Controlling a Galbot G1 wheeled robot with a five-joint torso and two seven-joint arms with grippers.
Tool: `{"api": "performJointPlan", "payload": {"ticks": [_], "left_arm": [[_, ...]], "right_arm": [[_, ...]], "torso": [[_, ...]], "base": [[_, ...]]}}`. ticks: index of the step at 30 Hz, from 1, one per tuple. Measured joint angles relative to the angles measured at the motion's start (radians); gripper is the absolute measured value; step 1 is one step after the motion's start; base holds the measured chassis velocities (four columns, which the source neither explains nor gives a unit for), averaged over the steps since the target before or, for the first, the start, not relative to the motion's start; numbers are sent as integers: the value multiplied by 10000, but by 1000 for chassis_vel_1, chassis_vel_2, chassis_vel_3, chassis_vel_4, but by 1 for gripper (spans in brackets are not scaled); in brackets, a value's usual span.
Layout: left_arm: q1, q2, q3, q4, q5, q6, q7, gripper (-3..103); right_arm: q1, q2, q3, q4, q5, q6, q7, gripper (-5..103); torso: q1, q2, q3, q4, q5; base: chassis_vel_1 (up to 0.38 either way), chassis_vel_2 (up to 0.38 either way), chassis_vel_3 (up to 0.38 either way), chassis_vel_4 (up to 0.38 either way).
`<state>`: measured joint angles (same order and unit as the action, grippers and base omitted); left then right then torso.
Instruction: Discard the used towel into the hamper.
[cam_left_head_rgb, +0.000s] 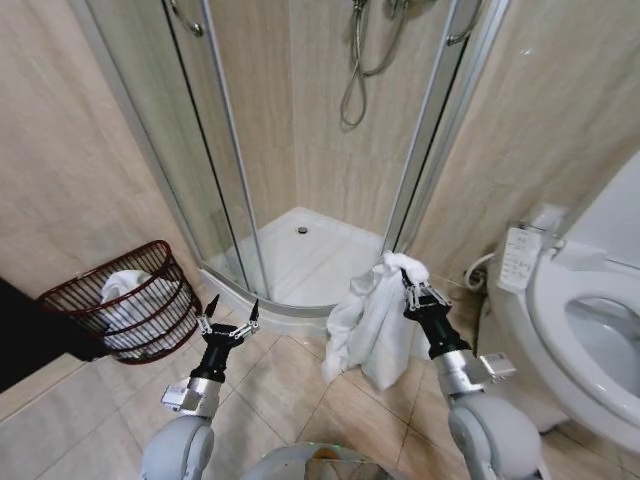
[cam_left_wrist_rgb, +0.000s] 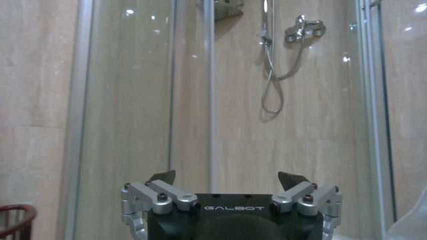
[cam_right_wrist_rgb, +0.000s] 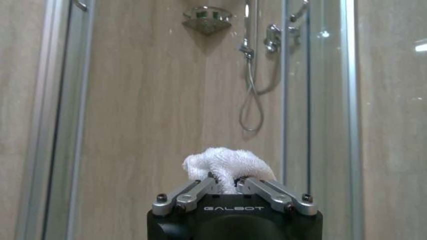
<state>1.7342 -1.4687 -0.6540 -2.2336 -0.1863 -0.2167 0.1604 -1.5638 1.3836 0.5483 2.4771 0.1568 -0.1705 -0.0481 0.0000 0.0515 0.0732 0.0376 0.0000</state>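
A white towel (cam_left_head_rgb: 375, 315) hangs in folds from my right gripper (cam_left_head_rgb: 413, 291), which is shut on its top end. The same gripper (cam_right_wrist_rgb: 227, 181) pinches a bunched white tuft of towel (cam_right_wrist_rgb: 227, 164) in the right wrist view. The hamper (cam_left_head_rgb: 135, 300), a dark red-brown wire basket, leans against the left wall with white cloth inside it. My left gripper (cam_left_head_rgb: 231, 314) is open and points forward, just right of the hamper and apart from it. In the left wrist view that gripper (cam_left_wrist_rgb: 227, 178) holds nothing, and the hamper's rim (cam_left_wrist_rgb: 15, 219) shows at the edge.
A curved glass shower enclosure (cam_left_head_rgb: 300, 150) with a white tray (cam_left_head_rgb: 310, 255) stands ahead. A white toilet (cam_left_head_rgb: 580, 320) fills the right side. Tiled floor (cam_left_head_rgb: 280, 385) lies between the two arms. A dark object (cam_left_head_rgb: 25, 335) sits at the left edge.
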Motion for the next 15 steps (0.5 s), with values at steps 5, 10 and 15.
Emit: {"api": "performJointPlan", "payload": {"ticks": [5,10,15], "left_arm": [[-8,28,-6,-9,22,15,14,100],[-12,51,-25,26,23,15,17,100],[-10,67,-43,65,17,4,22,100]], "right_arm": [[44,-20,-32,110,-14,-49,66,7],[50,104,-134,110,-114,22,172,7],[-138,133,-210,217,-327,150,154,7]], "torso": [[0,0,0,-1,1],[0,0,0,0,1],[0,0,1,0,-1]], "base": [[59,70,77,76],[89,94,93,95],[123,98,113,115]]}}
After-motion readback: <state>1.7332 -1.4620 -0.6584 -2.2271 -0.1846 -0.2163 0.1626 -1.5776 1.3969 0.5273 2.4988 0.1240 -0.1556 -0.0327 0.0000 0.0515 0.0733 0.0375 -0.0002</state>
